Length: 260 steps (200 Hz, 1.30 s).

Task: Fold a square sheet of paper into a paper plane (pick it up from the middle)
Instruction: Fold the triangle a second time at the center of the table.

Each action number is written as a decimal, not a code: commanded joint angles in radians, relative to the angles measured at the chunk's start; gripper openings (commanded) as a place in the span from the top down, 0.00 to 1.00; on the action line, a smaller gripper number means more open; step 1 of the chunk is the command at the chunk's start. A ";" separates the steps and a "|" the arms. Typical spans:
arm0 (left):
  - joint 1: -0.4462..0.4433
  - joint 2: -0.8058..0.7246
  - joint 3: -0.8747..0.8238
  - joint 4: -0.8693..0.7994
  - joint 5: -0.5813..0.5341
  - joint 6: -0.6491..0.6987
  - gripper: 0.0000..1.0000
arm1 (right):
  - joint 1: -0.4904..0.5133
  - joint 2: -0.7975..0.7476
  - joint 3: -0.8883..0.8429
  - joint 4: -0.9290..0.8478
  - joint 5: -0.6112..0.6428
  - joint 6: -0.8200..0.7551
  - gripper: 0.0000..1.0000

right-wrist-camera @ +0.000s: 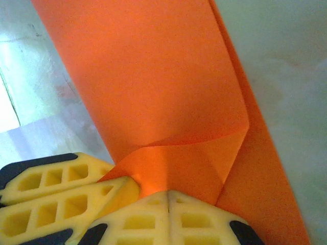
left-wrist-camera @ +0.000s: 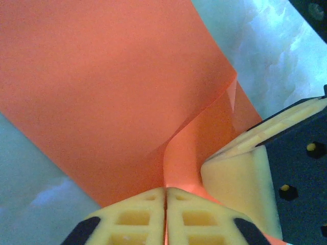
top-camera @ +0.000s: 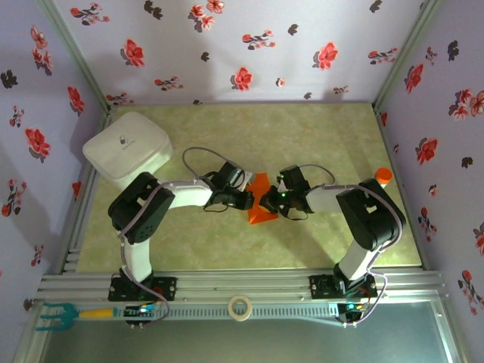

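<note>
Fingers (left-wrist-camera: 133, 222) of the left gripper (left-wrist-camera: 165, 190) were pressed together, yellow pads flush, pinching a raised fold of the square sheet of paper (left-wrist-camera: 102, 92). Right gripper (right-wrist-camera: 168, 193): the same, pads closed on an upturned flap of that sheet. Each wrist camera caught the other gripper's pads just beside its own, on the same stretch of paper.

Position: you had the sheet mid-table, right of the white box (top-camera: 125, 151) and nearer the arm bases than it. It lay flat on the table (top-camera: 333, 128) except where it was pinched.

Progress, my reading: early. One flap was turned over, in a soft curl rather than a pressed crease. From above the outline read as a wedge. No pointed nose, centre crease or layered wings could be seen, so most folds were left to you.

Edges and room: the sheet's free edges ran away from both grippers with nothing on them. Bare table stretched rightward from the white box. A small orange-capped bottle (top-camera: 383, 175) stood at the side opposite the box, well apart from the sheet. The tight spot was between the two grippers, which were close to touching. You had little slack there.
</note>
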 commanded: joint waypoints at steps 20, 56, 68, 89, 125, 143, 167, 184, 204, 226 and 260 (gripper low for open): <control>0.012 -0.064 0.016 -0.099 -0.048 -0.038 0.73 | -0.004 0.032 -0.055 -0.001 0.069 0.021 1.00; 0.023 -0.146 0.035 -0.182 -0.091 -0.087 0.64 | -0.004 0.022 -0.055 0.011 0.078 0.039 1.00; 0.023 -0.164 0.033 -0.198 -0.068 -0.101 0.66 | -0.004 0.022 -0.055 0.017 0.077 0.047 1.00; 0.023 -0.177 0.016 -0.177 0.034 -0.114 0.78 | -0.004 0.020 -0.067 0.038 0.081 0.062 1.00; 0.011 -0.147 -0.016 -0.097 0.187 -0.192 0.94 | -0.004 0.021 -0.071 0.043 0.081 0.065 1.00; 0.002 -0.119 -0.009 -0.084 0.233 -0.197 0.95 | -0.004 0.022 -0.070 0.044 0.081 0.063 1.00; -0.011 -0.078 0.015 -0.077 0.275 -0.212 0.95 | -0.004 0.024 -0.069 0.042 0.079 0.061 1.00; -0.017 -0.048 0.033 -0.096 0.292 -0.213 0.96 | -0.004 0.026 -0.069 0.042 0.078 0.061 1.00; -0.019 -0.025 0.042 -0.096 0.299 -0.219 1.00 | -0.004 0.026 -0.069 0.040 0.079 0.060 1.00; -0.019 -0.016 0.042 -0.084 0.310 -0.226 1.00 | -0.004 0.024 -0.070 0.040 0.079 0.061 1.00; -0.019 0.004 0.047 -0.090 0.312 -0.231 1.00 | -0.004 0.023 -0.069 0.038 0.079 0.060 1.00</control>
